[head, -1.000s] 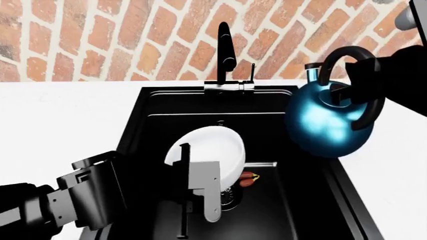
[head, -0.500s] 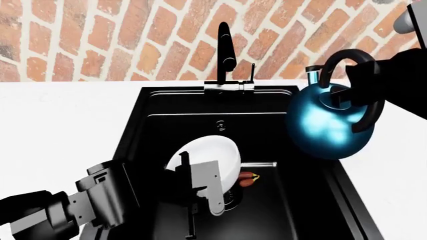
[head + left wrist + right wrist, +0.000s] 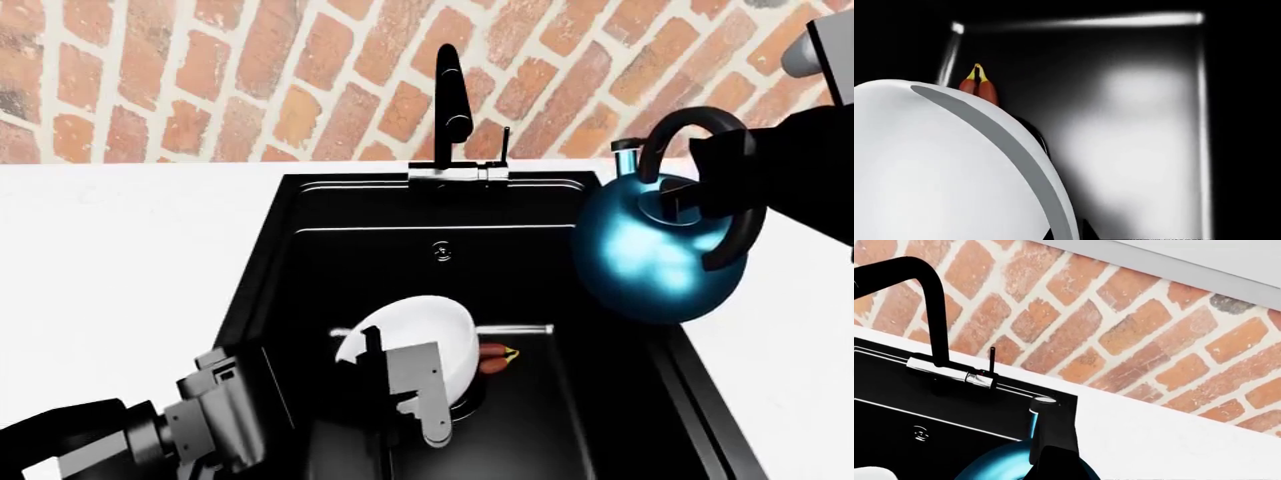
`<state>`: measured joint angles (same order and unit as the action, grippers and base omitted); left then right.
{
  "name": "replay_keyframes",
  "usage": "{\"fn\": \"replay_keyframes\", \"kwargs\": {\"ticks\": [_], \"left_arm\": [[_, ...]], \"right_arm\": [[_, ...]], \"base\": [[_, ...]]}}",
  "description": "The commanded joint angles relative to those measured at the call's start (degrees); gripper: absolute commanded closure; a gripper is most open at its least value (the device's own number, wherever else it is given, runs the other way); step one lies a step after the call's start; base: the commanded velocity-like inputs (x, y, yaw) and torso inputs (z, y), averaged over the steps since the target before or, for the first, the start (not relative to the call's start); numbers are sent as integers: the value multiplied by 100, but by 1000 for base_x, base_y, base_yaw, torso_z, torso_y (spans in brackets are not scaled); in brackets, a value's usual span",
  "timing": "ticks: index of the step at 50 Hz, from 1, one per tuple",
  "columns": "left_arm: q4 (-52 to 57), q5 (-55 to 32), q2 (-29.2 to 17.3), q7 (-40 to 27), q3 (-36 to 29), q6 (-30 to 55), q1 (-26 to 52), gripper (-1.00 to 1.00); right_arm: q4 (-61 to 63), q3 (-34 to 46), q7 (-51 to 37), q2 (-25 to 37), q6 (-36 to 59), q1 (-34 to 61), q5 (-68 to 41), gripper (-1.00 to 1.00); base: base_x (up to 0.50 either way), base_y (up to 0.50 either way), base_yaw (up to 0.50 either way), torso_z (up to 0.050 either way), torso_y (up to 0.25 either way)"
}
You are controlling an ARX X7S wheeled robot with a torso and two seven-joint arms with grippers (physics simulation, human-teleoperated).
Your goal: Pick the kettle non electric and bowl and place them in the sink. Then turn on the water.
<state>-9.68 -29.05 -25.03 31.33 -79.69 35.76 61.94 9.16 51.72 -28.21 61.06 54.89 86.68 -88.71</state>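
The white bowl [image 3: 424, 338] hangs tilted low inside the black sink [image 3: 334, 250], its rim pinched by my left gripper [image 3: 396, 378], which is shut on it. In the left wrist view the bowl [image 3: 941, 170] fills the near side and its rim runs between the fingertips of the left gripper [image 3: 1064, 232]. The teal kettle [image 3: 651, 258] hangs above the sink's right rim, and my right gripper [image 3: 714, 188] is shut on its black handle. The right wrist view shows the kettle [image 3: 1004, 466] body and spout just below the camera. No water shows at the faucet [image 3: 451, 95].
A small red and yellow item [image 3: 497, 358] lies on the sink floor beside the bowl, near the drain. White countertop [image 3: 120, 250] runs on both sides of the sink. A brick wall [image 3: 267, 70] stands behind the faucet [image 3: 927, 295] and its lever.
My left gripper has lowered the bowl deeper into the sink and drawn it toward the near side. The kettle has stayed almost still in the right gripper.
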Motion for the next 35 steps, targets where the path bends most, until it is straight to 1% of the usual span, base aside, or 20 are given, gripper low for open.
{"fn": "replay_keyframes", "kwargs": {"ticks": [1,35], "left_arm": [[-95,77,59,-33,-34,-78,-80,100],[-369,183,200,2,-251,-134,-314,100]], "right_arm": [[-1,-144,-18,29,-27,101,235,100],[-28,-162,29,66,-46,54,260,100]], "base": [[0,0,0,0,0],[0,0,0,1,2]]}}
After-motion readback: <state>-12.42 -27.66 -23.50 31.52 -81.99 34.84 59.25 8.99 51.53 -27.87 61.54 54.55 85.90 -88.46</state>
